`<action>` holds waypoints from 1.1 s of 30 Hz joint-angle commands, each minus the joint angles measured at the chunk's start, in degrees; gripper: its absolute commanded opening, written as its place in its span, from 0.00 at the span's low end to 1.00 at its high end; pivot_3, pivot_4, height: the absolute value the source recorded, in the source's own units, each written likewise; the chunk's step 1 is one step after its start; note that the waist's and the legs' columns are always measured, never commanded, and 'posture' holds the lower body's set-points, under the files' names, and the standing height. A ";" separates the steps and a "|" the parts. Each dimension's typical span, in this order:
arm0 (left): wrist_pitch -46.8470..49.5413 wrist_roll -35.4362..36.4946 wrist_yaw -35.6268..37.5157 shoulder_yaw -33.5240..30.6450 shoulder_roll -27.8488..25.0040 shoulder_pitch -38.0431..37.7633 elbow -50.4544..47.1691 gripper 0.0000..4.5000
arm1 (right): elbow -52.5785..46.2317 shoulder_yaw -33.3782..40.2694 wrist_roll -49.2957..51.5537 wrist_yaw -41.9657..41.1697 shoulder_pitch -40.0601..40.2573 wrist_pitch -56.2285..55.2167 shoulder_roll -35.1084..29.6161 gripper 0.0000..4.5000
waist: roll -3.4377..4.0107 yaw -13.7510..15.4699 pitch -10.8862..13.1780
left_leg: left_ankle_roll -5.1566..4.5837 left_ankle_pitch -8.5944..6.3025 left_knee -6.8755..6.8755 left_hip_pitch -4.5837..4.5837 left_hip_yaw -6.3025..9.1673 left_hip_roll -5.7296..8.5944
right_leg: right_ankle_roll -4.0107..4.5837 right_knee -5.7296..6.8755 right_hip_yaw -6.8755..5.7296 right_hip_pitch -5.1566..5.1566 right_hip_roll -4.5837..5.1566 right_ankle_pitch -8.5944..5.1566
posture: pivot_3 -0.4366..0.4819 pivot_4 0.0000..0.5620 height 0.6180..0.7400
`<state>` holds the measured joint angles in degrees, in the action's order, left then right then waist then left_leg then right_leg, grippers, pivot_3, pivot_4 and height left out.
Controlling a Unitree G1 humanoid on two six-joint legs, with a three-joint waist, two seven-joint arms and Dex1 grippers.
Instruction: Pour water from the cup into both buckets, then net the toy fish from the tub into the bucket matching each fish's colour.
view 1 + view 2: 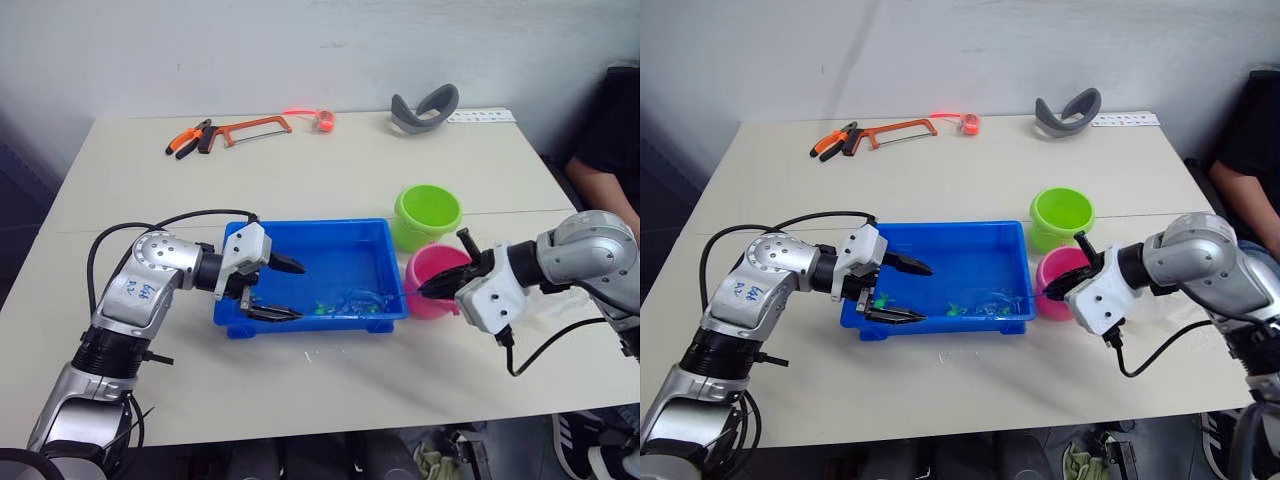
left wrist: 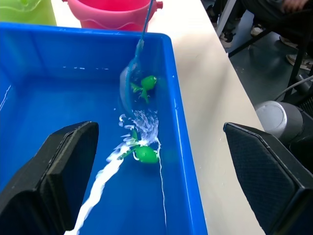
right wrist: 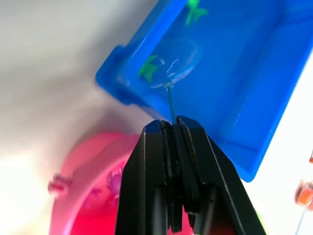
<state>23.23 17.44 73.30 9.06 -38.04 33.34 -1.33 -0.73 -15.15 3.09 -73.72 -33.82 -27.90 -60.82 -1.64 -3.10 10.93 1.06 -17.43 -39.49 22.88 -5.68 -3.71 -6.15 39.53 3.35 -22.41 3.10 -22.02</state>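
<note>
- So the right gripper point(image 3: 173, 128) is pinching the thin stick handle of the small light-blue mesh net point(image 2: 128, 83), fingers pressed tight together on it, reaching in over the small pink plastic bucket point(image 1: 436, 272).
- The net hoop is dipping into the shallow bright blue rectangular plastic tub point(image 1: 310, 235), down at the corner nearest the pink bucket, with the water splashing around it.
- Two tiny green plastic fish point(image 2: 147, 82) are sitting right by the hoop: one just beside the mesh, another one point(image 2: 145, 154) a little further along the same wall. I can't tell if either is actually inside the net.
- The left gripper point(image 1: 277, 288) is hanging over the opposite end of the tub with its fingers spread wide, holding nothing, maybe just there to steady the tub.
- The lime green plastic bucket point(image 1: 428, 211) is standing just behind the pink one, both next to the tub's end wall.
- My read: pouring looks finished and this is the fish-netting step, going after a green fish.
- Next move probably calls for sliding the hoop under the closest green fish, lifting it level, then carrying it past the pink bucket to the green one. Easy to dump it in the wrong bucket since pink is nearer.
</note>
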 commanded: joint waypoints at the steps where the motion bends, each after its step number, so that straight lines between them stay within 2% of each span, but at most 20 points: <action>1: -0.90 1.06 0.31 -0.47 0.42 1.42 -0.43 0.99 | -4.22 3.79 1.42 2.07 0.40 6.42 0.15 0.00 | 0.00 0.01 0.00 | 0.00 0.00 -0.02 0.00 0.00 0.00 | 0.00 0.00 0.00 0.00 0.00 0.00 | 0.48 0.27 1.00; 12: -0.58 1.12 0.51 -0.59 0.61 1.46 -0.57 0.99 | -0.26 3.26 -7.55 3.38 0.96 -0.95 -0.56 0.00 | 0.00 0.01 0.00 | -0.01 0.00 -0.03 0.00 -0.04 0.04 | 0.00 -0.02 0.01 0.00 -0.02 0.00 | 0.48 0.27 1.00; 15: -0.50 1.13 0.50 -0.77 0.47 1.49 -0.40 0.99 | -1.29 2.87 -5.80 1.82 2.87 0.08 -0.60 0.00 | 0.00 0.04 0.00 | -0.01 0.00 -0.03 0.00 -0.04 0.04 | 0.00 -0.02 0.01 0.00 -0.02 0.00 | 0.48 0.27 1.00; 22: -0.55 1.09 0.43 -1.01 0.31 1.62 -0.05 0.99 | -9.51 5.60 3.12 0.28 7.11 19.11 -0.42 0.00 | 0.00 0.06 0.00 | -0.01 0.00 -0.05 0.00 -0.01 0.03 | 0.00 0.00 0.01 0.03 -0.01 0.00 | 0.48 0.27 1.00; 27: -0.85 0.98 0.40 -0.87 0.68 2.15 0.74 0.99 | -14.26 8.99 9.67 3.42 8.02 38.35 1.08 0.00 | 0.00 0.11 0.00 | -0.01 -0.01 -0.05 0.01 0.02 0.03 | 0.00 0.00 -0.01 0.03 -0.02 0.00 | 0.48 0.27 1.00; 33: -1.59 0.75 0.57 -0.42 1.30 3.17 2.37 0.99 | -16.53 11.89 14.13 6.36 8.66 52.13 1.76 0.00 | 0.00 0.30 0.00 | -0.02 -0.01 -0.05 0.03 0.02 0.05 | 0.00 -0.02 -0.01 0.03 -0.01 0.00 | 0.48 0.27 1.00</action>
<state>22.50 17.52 73.51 9.09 -36.82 35.47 1.03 -15.42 -5.79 15.08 -68.25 -25.44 21.17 -59.37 -1.64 -2.80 10.93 1.04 -17.44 -39.54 22.92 -5.66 -3.65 -6.15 39.51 3.34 -22.39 3.08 -22.02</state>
